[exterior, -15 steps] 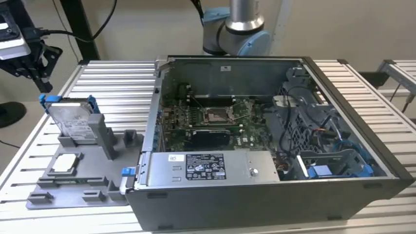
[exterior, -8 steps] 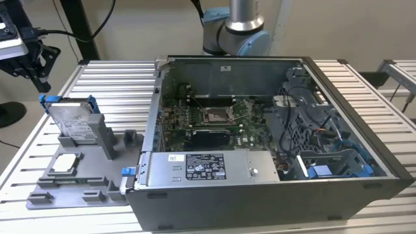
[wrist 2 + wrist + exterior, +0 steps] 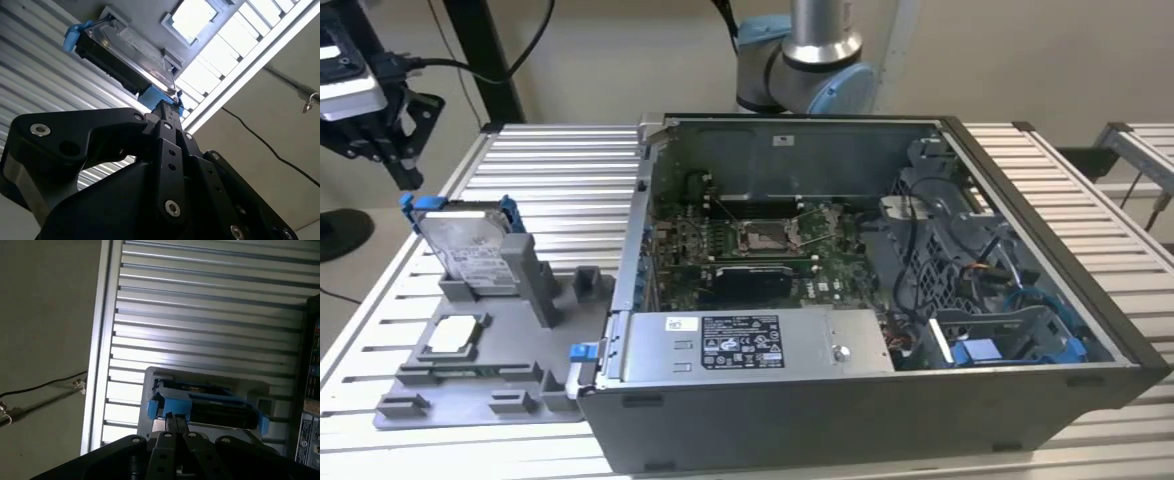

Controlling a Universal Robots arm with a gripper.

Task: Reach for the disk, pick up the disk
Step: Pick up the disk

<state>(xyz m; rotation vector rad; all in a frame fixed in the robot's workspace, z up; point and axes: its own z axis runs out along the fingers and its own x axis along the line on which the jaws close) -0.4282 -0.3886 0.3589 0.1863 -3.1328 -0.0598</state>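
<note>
The disk [image 3: 464, 245] is a silver hard drive with a white label and bright blue side rails. It stands on edge in a slot of the grey fixture [image 3: 507, 375] at the exterior view's left. My black gripper [image 3: 408, 178] hangs just above the drive's upper blue corner, its two thin fingers pressed together and holding nothing. In the second wrist view the fingertips [image 3: 167, 106] point at the blue rail end of the disk [image 3: 125, 52]. The first wrist view shows the gripper [image 3: 175, 419] right over the disk [image 3: 215, 407]; I cannot tell whether they touch.
A small square chip [image 3: 454, 335] lies flat in the fixture in front of the drive. An open computer case [image 3: 854, 410] stands to the exterior view's right, with a long grey box [image 3: 747, 345] bearing a sticker inside. The slatted metal table [image 3: 560, 170] lies underneath, and the arm's base [image 3: 807, 60] stands behind.
</note>
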